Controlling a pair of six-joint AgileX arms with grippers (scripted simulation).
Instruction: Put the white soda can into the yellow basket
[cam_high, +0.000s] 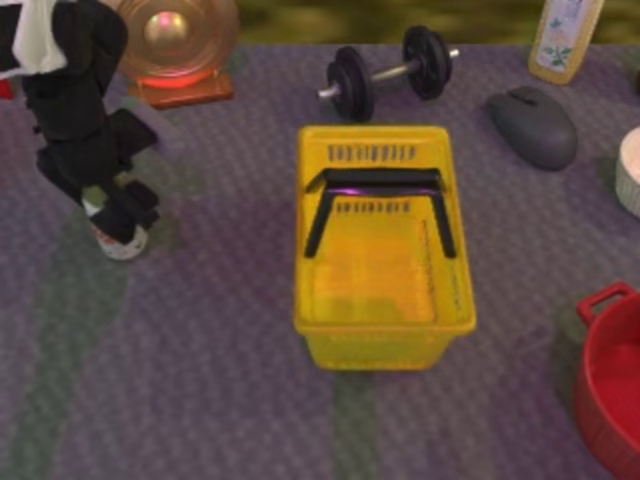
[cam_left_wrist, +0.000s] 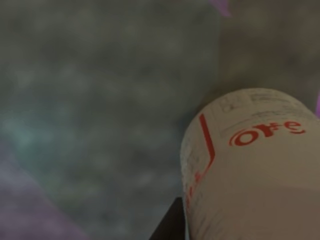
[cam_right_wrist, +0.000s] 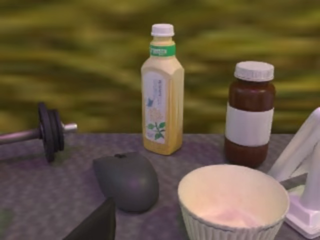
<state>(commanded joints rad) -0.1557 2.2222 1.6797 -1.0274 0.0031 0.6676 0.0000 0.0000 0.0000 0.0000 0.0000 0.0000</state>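
One white soda can (cam_high: 122, 243) under left end effector (cam_high: 118, 215).

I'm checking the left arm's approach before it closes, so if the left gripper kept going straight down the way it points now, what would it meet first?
The white soda can. The left gripper points down right over it at the table's left side, and the left wrist view shows the can close up. Whether they already touch is unclear.

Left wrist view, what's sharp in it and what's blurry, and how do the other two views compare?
Left wrist view: the white soda can fills the near corner, its red print readable, while the cloth behind is a soft mottled blur. Top view: the yellow basket is evenly lit, and the left pincer casts a faint shadow over the can. Right wrist view: the cream bottle is clear, the backdrop smeared.
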